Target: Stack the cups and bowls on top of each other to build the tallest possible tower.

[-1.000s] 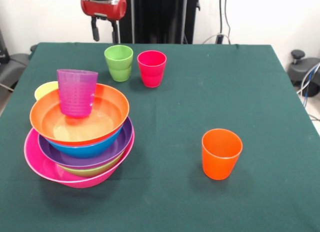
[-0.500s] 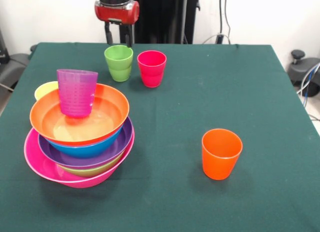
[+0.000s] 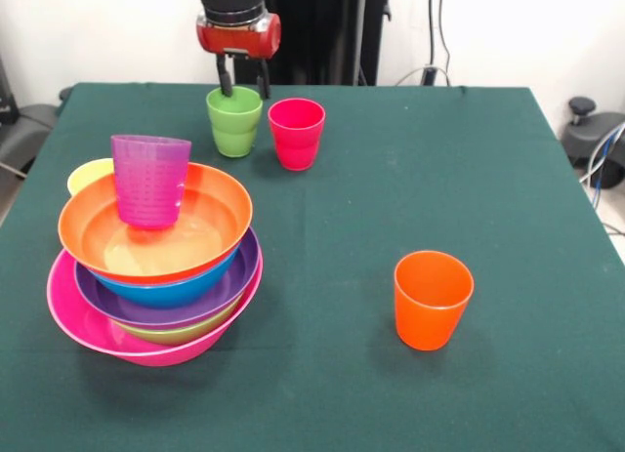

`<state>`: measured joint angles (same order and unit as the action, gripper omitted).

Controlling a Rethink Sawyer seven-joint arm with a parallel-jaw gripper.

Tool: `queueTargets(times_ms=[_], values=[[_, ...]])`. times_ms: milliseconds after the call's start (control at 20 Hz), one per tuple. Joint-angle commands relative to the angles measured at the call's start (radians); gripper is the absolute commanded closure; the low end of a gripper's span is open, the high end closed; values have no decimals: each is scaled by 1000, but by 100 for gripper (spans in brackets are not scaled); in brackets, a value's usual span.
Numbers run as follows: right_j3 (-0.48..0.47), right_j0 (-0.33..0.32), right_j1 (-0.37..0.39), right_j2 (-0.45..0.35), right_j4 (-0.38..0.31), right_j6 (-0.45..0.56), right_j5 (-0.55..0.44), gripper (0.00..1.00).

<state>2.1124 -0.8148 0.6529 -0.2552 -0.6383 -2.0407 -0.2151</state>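
- The red and black gripper [image 3: 243,85] is seen at the far side of the table, just above and slightly behind the small glossy green plastic cup [image 3: 233,122]; its two dark fingers are spread and point straight down over the far rim of this cup.
- The green cup stands upright, mouth up, so its long axis is vertical; a short descent is judged to be enough to bring one finger inside and one outside the rim.
- The small glossy red plastic cup [image 3: 296,132] stands just beside the green one, to its right, so little room is left on that side.
- The tower [image 3: 156,267] of nested wide plastic bowls, with the large pink bowl [image 3: 88,330] as base and a purple cup [image 3: 149,179] on top, stands near and to the left.
- A yellow cup [image 3: 88,175] is partly hidden behind the tower.
- The orange cup [image 3: 432,298] stands alone, well apart, near and to the right.
- The dark green cloth of the table [image 3: 439,169] is flat, with free space in the middle.
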Motion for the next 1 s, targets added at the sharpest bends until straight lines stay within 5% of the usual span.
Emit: queueTargets(times_ms=[50,550,1000], values=[[-118,-14,-78,-22,-82,18,49,0],[-131,-12,-104,-12,-96,12,69,0],[-106,2,-48,-21,-69,11,25,0]])
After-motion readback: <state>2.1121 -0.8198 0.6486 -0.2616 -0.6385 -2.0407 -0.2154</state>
